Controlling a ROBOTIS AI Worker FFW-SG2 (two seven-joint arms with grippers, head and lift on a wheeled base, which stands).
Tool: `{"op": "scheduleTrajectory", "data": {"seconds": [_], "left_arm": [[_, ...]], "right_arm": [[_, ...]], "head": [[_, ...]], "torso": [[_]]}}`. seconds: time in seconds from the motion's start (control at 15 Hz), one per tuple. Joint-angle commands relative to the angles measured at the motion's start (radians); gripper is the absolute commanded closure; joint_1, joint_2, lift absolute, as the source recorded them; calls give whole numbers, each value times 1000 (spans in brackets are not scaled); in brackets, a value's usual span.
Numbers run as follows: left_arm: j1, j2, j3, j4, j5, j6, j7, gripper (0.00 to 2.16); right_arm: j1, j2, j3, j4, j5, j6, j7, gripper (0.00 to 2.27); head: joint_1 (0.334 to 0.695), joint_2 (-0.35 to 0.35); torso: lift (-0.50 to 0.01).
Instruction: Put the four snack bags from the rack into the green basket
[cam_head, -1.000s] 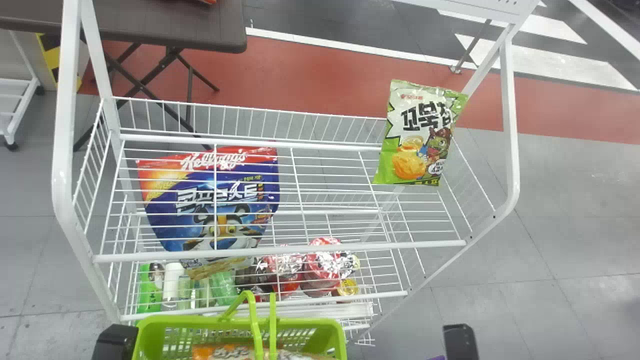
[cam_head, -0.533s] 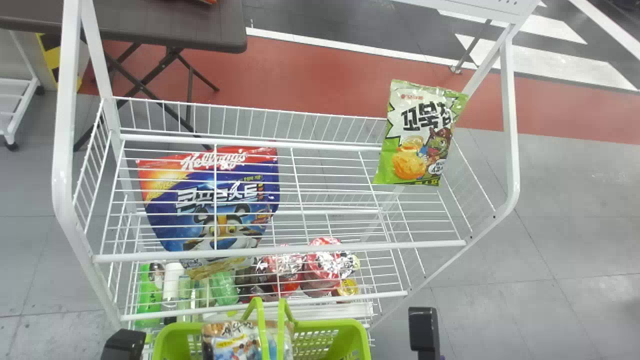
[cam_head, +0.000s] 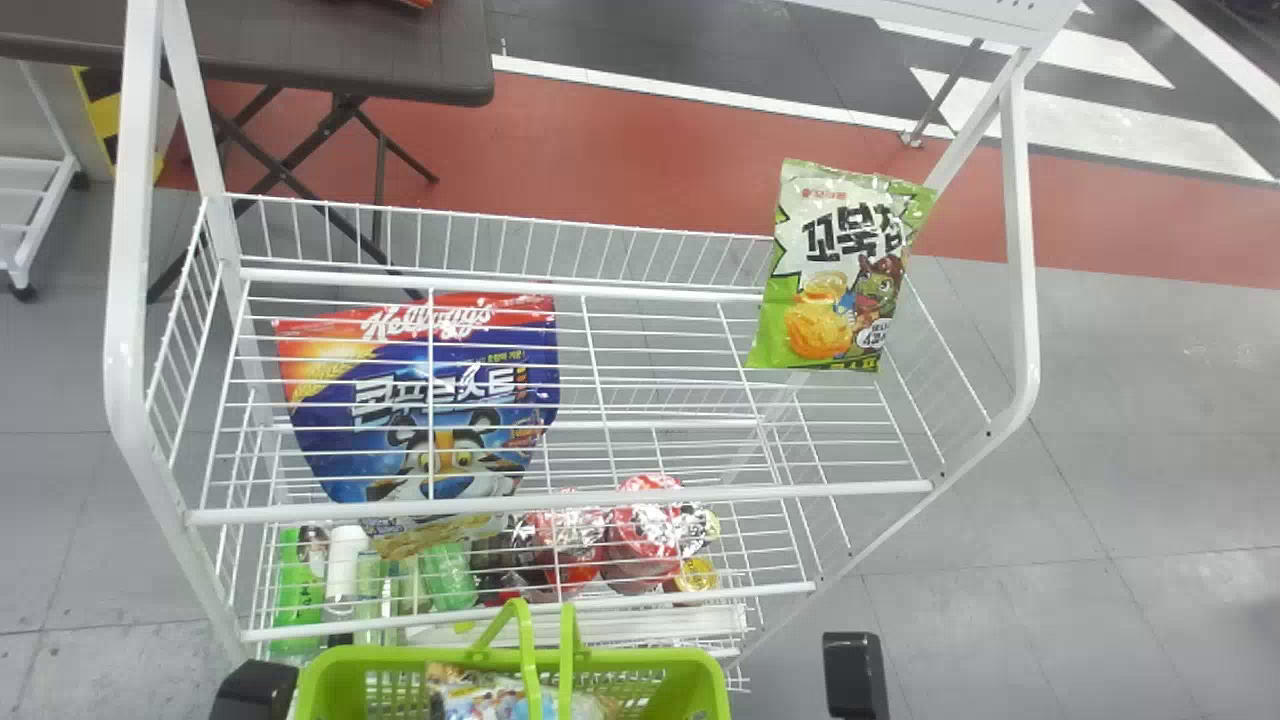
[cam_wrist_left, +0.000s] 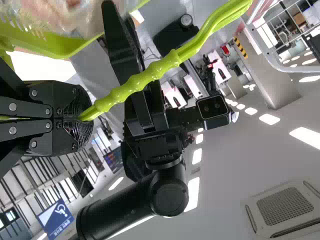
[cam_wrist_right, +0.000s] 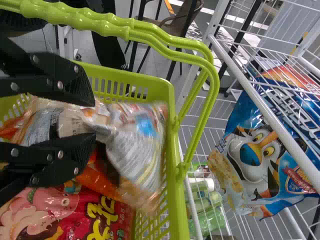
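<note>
In the head view my left gripper (cam_head: 255, 690) is at the bottom left beside the green basket (cam_head: 712, 685). In the left wrist view my left gripper (cam_wrist_left: 80, 118) is shut on the basket's handle (cam_wrist_left: 135, 82). My right gripper (cam_head: 855, 675) is right of the basket; in the right wrist view my right gripper (cam_wrist_right: 92, 120) stands open over it. A blurred white-and-blue snack bag (cam_wrist_right: 142, 145) lies just past and below its fingertips, over an orange bag and a red-pink bag (cam_wrist_right: 75, 212) inside the basket. A green snack bag (cam_head: 840, 270) leans on the rack's right side.
The white wire rack (cam_head: 560, 497) stands behind the basket. A blue-and-red cereal bag (cam_head: 430, 400) lies at its left; bottles and red-lidded cups (cam_head: 645, 535) sit on a lower shelf. Behind stands a dark table (cam_head: 330, 50).
The basket and left gripper have moved right overall, the basket slightly back left lately. My right gripper has come left. The white-and-blue bag, higher half a second ago, has sunk lower in the basket.
</note>
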Motion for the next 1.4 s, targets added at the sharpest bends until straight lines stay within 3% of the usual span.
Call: {"op": "scheduleTrajectory", "data": {"seconds": [0.0, 0.27, 0.33, 0.53, 0.67, 0.8, 1.0, 1.13, 1.33], "left_arm": [[0, 0, -1, -9, -1, 1, 1, 2132], [6, 2, 0, -6, -1, -2, -1, 2132], [6, 0, 0, 6, -4, -20, 7, 2132], [0, -2, 0, 17, -7, -26, 1, 2132], [-5, 2, 0, 16, -7, -23, -7, 2132], [-5, 6, 3, 19, -7, -26, -7, 2132], [-2, 9, 25, 20, 3, -26, -15, 2132], [-6, 11, 30, 20, 4, -26, -16, 2132], [-8, 12, 49, 23, 9, -23, -16, 2132]], "right_arm": [[-1, 2, -33, -34, 10, 40, 31, 70], [-35, 2, -163, -86, -30, -22, 10, 73], [-70, 2, -177, -76, -6, -144, -24, 73], [-234, 2, -139, 52, 89, -368, -177, 76], [-345, 2, -89, 124, 164, -509, -389, 80], [-454, 2, -45, 203, 284, -608, -518, 80], [-604, 2, 3, 331, 434, -626, -636, 80], [-679, 2, -2, 407, 453, -626, -725, 80], [-807, 2, -22, 579, 502, -626, -736, 80]], "head": [[695, -350], [695, -350], [695, -350], [695, -350], [695, -350], [695, -350], [695, -350], [695, -350], [695, -350]], "torso": [[-6], [-6], [-6], [-6], [-6], [-6], [-6], [-6], [-6]]}}
